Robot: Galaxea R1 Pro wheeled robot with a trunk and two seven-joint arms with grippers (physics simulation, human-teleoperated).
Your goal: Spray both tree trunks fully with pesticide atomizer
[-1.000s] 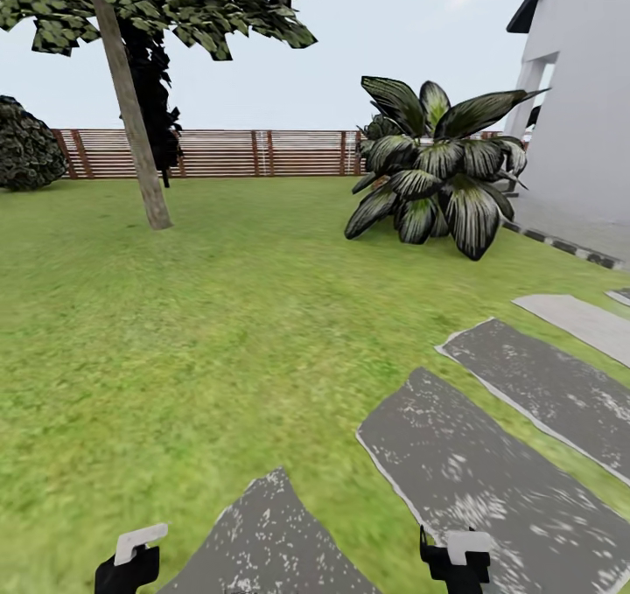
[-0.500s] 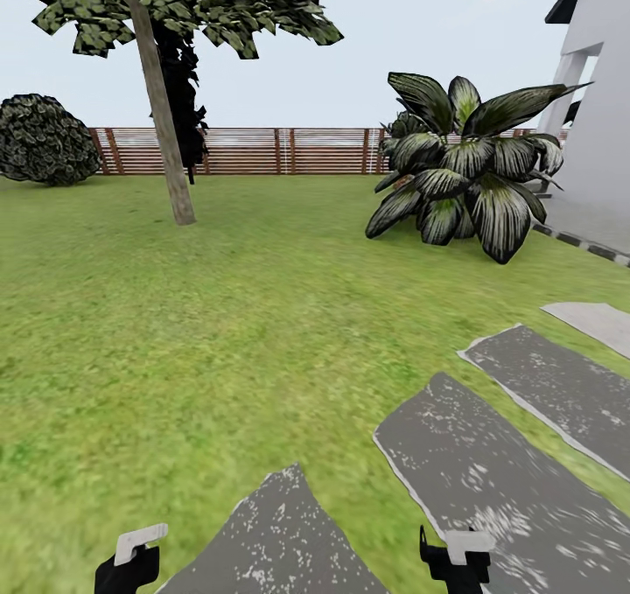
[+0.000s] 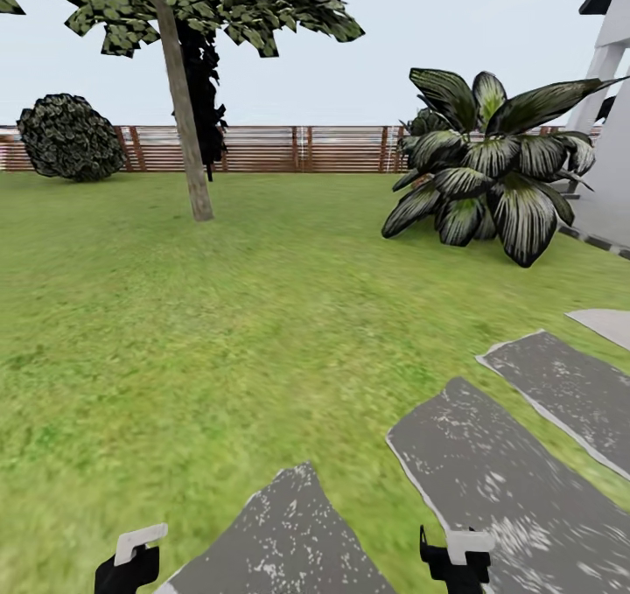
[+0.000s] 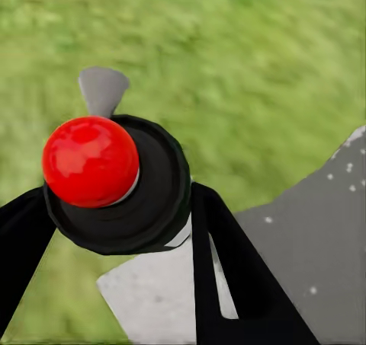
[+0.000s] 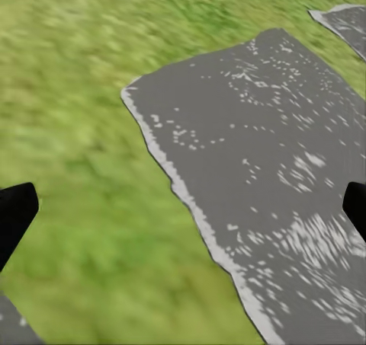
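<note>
the left end effector grips the pesticide atomizer, red knob toward the camera, over grass. the right end effector hangs wide, empty, above a stepping stone. a tree trunk stands far ahead.

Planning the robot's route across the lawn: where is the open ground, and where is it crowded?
Open: the green grass lawn, bordered by the pale-trunked tree, brown slat fence and grey stepping stones. Crowded: the right, around the broad-leaved striped plant.
</note>
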